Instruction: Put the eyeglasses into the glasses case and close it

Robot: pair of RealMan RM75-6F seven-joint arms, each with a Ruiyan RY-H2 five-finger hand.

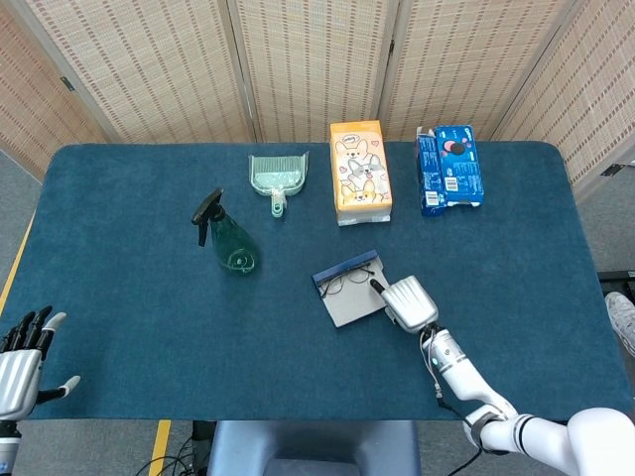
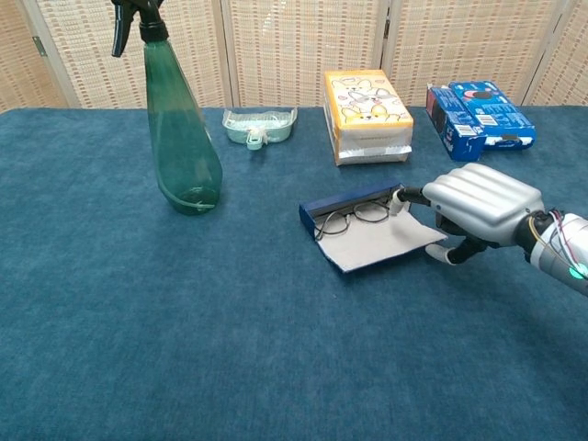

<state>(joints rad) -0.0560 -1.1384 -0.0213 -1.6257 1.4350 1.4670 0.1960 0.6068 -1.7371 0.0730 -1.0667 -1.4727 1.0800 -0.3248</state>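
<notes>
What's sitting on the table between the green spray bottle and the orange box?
A small green dustpan lies between the spray bottle and orange box, clearest in the head view.

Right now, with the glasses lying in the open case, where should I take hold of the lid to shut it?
Grip the free near edge of the grey lid, coming from the front right beside the right hand. It is tilted slightly up off the table, hinged along the blue tray where the glasses sit, so probably it folds away from you.
</notes>
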